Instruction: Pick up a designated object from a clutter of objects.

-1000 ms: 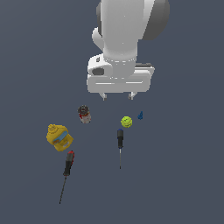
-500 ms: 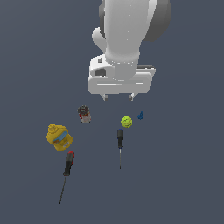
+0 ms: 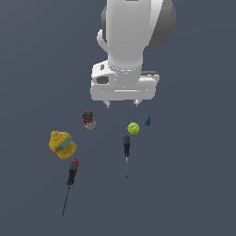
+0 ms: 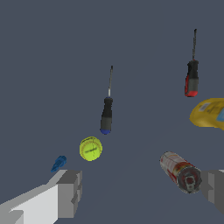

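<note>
I read the tool [image 3: 121, 104] as released: in the wrist view its two grey fingers [image 4: 70, 193] stand wide apart at the frame edges with nothing between them, and it hangs above the dark grey counter [image 3: 193, 184] without contact. The designated item, a small cylindrical tin can with a red-and-white label and a dark metallic top [image 3: 89, 120], rests on the counter toward the exterior view's left of the tool, near it but not beneath its centre. In the wrist view the can [image 4: 181, 171] sits just beside one finger, well off the midline between the two. That offset is the relation I must correct: my judgement is that the tool needs a lateral shift toward the can before any descent. The can stands upright, its long axis only seeming to run obliquely across the wrist view with the dark top pointing toward that finger; I would set the fingers on either side of it. The yellow-green ball [image 3: 133, 128] and the tiny blue piece [image 3: 148, 121] lie on the opposite side. The blue-handled screwdriver [image 3: 126, 146], the red-handled screwdriver [image 3: 72, 171] and the yellow bottle with a blue label [image 3: 61, 144] lie well apart from the can.
</note>
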